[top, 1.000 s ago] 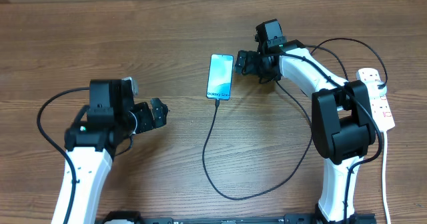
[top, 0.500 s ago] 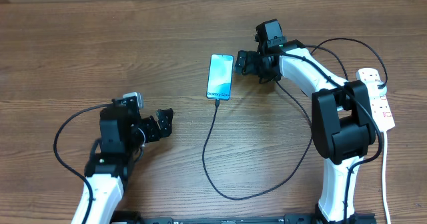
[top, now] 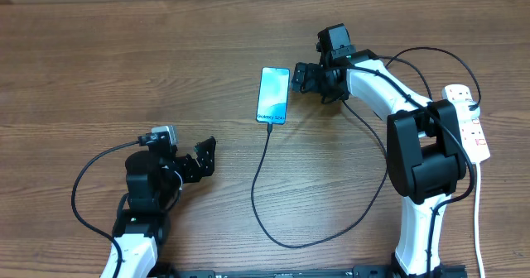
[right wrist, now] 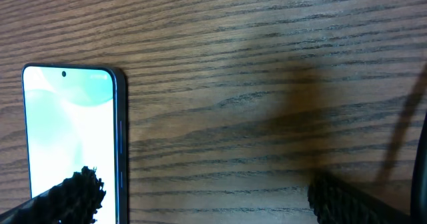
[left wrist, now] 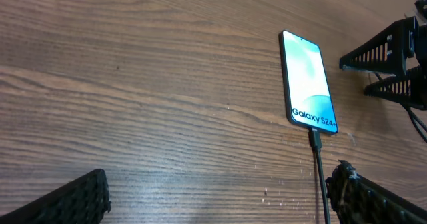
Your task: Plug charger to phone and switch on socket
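Looks like charger (left wrist: 315, 143) is seated in phone (top: 273, 94); socket (top: 470, 121) right of phone unswitched; left gripper (top: 203, 155), right gripper (top: 300, 78) jaws spread, empty.

The left arm (top: 139, 222) is folded back close to its base, with the left gripper (top: 204, 154) pointing rightward and slightly forward, its jaws spread wide and holding nothing. The right arm (top: 422, 158) rises from its base and stretches far forward and to the left. The right gripper (top: 296, 78) points left, its jaws likewise wide apart and empty.
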`<state>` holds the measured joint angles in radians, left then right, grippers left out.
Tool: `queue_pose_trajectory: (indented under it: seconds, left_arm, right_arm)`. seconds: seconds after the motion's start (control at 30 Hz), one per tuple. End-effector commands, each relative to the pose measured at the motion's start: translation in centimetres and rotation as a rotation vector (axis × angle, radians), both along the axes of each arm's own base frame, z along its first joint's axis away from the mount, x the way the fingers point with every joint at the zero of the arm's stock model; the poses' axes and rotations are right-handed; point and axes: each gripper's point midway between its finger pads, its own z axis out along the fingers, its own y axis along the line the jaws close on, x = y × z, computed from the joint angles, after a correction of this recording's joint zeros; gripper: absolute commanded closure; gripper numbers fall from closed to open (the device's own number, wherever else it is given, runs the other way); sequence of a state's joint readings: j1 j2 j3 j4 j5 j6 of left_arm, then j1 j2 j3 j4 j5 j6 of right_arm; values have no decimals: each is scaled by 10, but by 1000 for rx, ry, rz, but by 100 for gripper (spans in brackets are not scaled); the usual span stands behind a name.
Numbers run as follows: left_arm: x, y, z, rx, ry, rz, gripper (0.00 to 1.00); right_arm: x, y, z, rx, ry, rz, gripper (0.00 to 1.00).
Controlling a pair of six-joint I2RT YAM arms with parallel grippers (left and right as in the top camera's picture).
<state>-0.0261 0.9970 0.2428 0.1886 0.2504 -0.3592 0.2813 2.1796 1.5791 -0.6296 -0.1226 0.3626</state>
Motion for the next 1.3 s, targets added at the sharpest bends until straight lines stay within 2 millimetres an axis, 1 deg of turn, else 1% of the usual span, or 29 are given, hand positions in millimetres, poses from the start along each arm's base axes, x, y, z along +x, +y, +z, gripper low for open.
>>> queue_pose_trajectory:
  seconds: [0.0,0.1,0.3,0.5,0.6,0.73,0.93,1.2,1.27]
  left_arm:
    - [-3,-3,0,-7,-12,-9,0]
    - [-4,-2,-1,-8,-20,-9,0]
    - [-16,-2,-14,-8,-34,-9,0]
    - [-24,-2,-15,-11,-126,-10,0]
    - [-26,-2,-14,-11,-140,-10,0]
    - [-26,-1,-13,-8,-140,-5,0]
    - [-33,6,-24,13,-87,31,0]
    - [-40,9,-30,25,-54,46,0]
    - [-40,11,-28,31,-62,54,0]
  right_arm:
    - [-2,-11,-9,-25,22,-22,0]
    - [-2,-11,-9,-25,22,-22,0]
    - [-3,-11,-9,-26,22,-22,0]
    - [-3,-11,-9,-26,22,-22,0]
    - [-3,-11,-9,-26,22,-22,0]
    - [-3,-11,-9,-26,22,-22,0]
    - [-2,-11,-9,-25,22,-22,0]
    - [-3,-11,-9,-26,22,-22,0]
    - [-2,-11,-9,-25,22,-22,0]
